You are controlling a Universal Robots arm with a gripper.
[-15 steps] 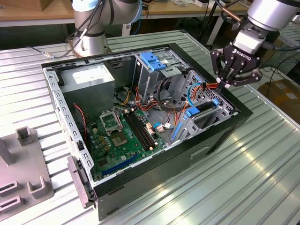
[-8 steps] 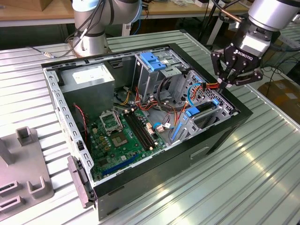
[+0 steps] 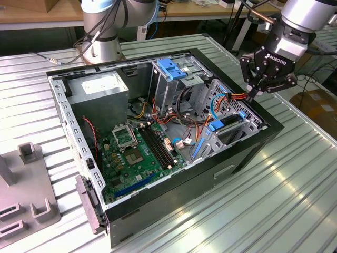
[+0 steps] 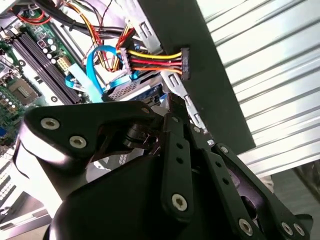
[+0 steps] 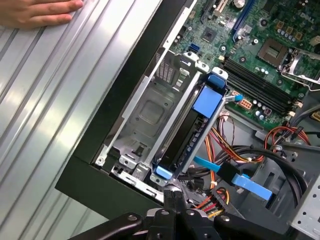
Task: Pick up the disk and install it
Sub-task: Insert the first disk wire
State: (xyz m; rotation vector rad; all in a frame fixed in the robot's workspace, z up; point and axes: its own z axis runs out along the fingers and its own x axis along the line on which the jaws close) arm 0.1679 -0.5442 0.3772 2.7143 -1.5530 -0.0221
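The disk [image 5: 192,137] stands on edge in a metal bay at the corner of the open computer case [image 3: 247,153], a dark slab between bright blue rails. It also shows in the exterior view as the blue-railed disk [image 3: 224,125]. My gripper [image 3: 253,90] hovers just above that corner, over the case wall. Its fingertips [image 5: 172,197] are pressed together with nothing visible between them. A black connector [image 4: 184,63] on red, yellow and black wires lies just beyond the gripper [image 4: 172,102].
A grey power-supply box [image 3: 100,89] and a metal drive cage with a blue latch [image 3: 171,68] sit at the case's far side. The green motherboard [image 3: 142,150] lies on its floor. A hand [image 5: 35,12] rests on the ribbed table. A grey fixture [image 3: 26,195] stands at the exterior view's left.
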